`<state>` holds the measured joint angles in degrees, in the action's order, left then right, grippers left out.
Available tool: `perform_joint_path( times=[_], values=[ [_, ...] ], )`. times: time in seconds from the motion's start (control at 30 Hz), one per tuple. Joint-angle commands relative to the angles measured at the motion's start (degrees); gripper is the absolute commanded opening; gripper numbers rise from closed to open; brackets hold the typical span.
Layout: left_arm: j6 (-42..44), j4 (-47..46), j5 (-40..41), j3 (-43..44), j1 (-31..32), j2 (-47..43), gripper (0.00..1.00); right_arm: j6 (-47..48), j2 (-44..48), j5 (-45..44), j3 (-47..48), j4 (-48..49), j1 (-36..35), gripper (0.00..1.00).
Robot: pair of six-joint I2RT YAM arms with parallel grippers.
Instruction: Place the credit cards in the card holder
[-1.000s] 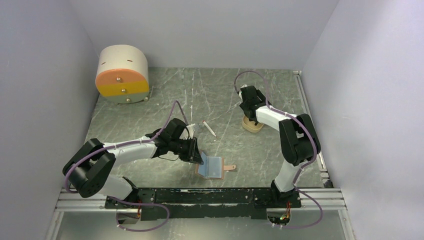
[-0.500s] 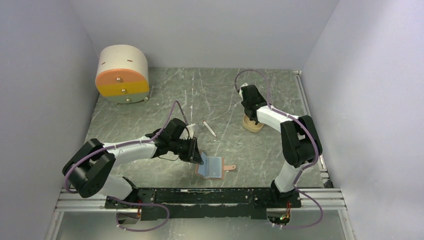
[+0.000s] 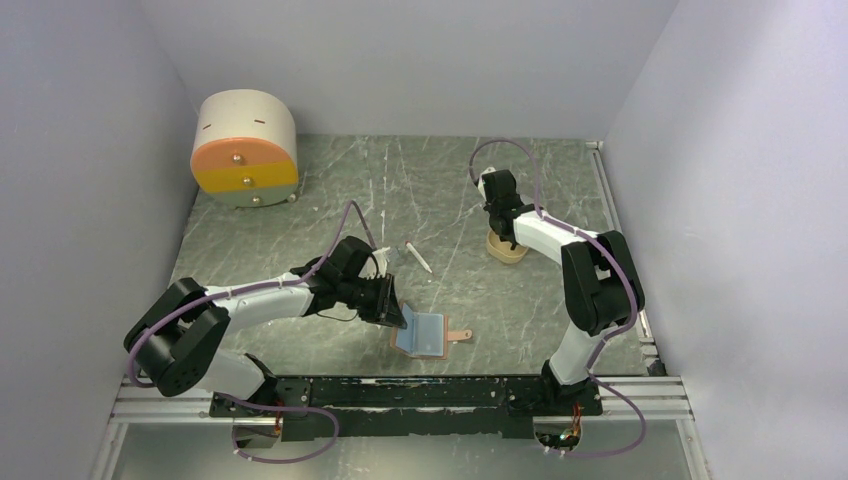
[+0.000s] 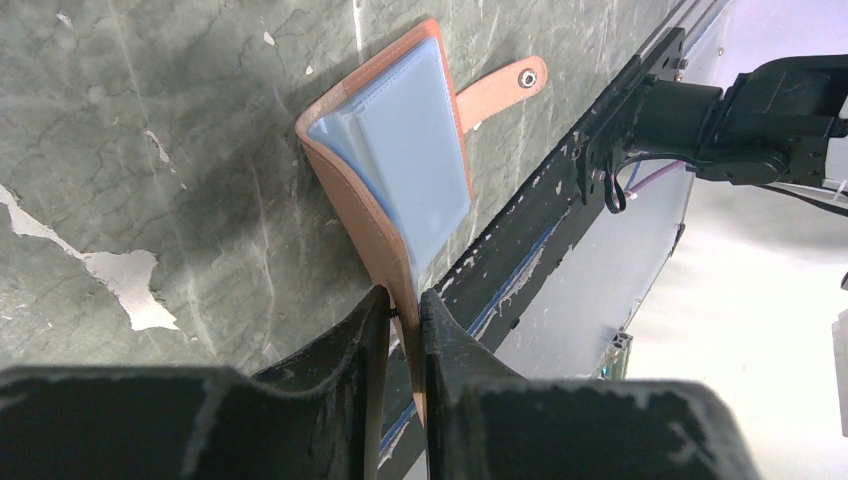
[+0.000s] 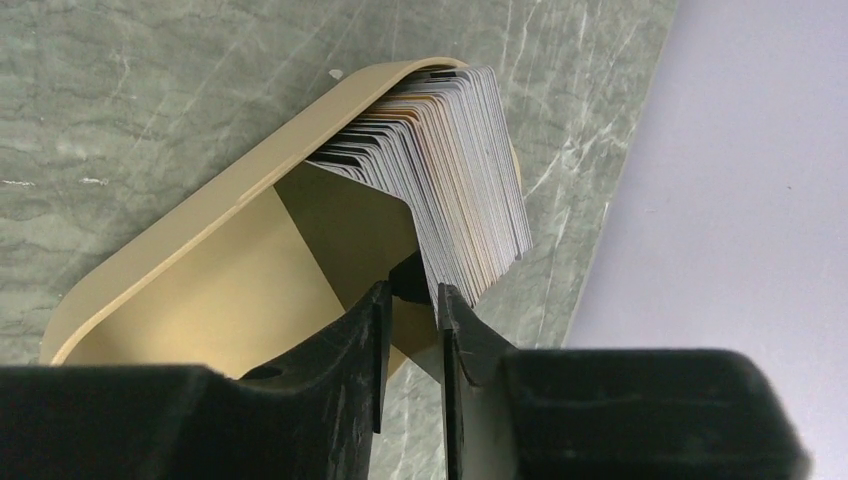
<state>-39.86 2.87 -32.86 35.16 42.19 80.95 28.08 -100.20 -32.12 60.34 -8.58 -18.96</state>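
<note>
Two grippers are in play, and both have their jaws drawn close together. Your left gripper (image 4: 397,308) is clamped on the tan cover of the card holder (image 4: 372,240), with only the thickness of that cover between its fingers. The holder lies open on the table (image 3: 330,190) near the arm bases. Its pale blue plastic sleeves (image 4: 420,150) are fanned upward, and the snap strap (image 4: 500,88) sticks out on the far side. The pinched flap stands up at an angle while the rest lies on the stone.

Your right gripper (image 5: 412,300) is down in the tan tray (image 5: 230,300) at the far right of the table. Its jaws are a narrow slit apart, at the lower corner of the stack of credit cards (image 5: 455,190). One finger touches or nearly touches the stack. Something dark sits in the gap, but you cannot tell whether that is a gripped card or only shadow. The cards lean in a fanned row against the tray's far end.

Mostly the cards' edges show, so most of their faces cannot be made out. In the overhead view the right fingertips are hidden under the wrist, and the cards are too small to see. The left wrist view loses the cover's lower edge behind the fingers. A white pen-like stick (image 3: 418,258) lies between the two arms, apart from both.
</note>
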Motion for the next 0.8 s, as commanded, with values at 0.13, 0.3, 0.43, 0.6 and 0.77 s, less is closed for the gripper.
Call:
perform_joint_path(
  times=[0.13,0.3,0.43,0.6,0.77],
  values=[
    [-0.33,-1.72,-1.69,-0.35,-0.28,-0.49,0.22,-3.69,2.38,3.7,2.22,-4.34,0.58,0.12],
    [-0.31,-2.07,-1.91,-0.4,-0.34,0.07,0.21,-6.7,3.12,6.96,3.08,-8.89,0.06,0.02],
    [-0.52,-2.65,-1.91,-0.68,-0.32,0.25,0.21,-9.04,4.14,8.78,3.69,-12.92,-1.12,0.0],
    [-1.77,-3.61,-0.21,-1.67,-0.31,-0.27,0.19,-14.36,5.96,9.16,5.29,-18.08,-3.13,0.0],
    [-3.85,-6.02,1.3,-2.95,-0.84,-0.23,0.13,-21.7,8.07,9.51,7.14,-23.35,-4.47,0.0]
  ],
)
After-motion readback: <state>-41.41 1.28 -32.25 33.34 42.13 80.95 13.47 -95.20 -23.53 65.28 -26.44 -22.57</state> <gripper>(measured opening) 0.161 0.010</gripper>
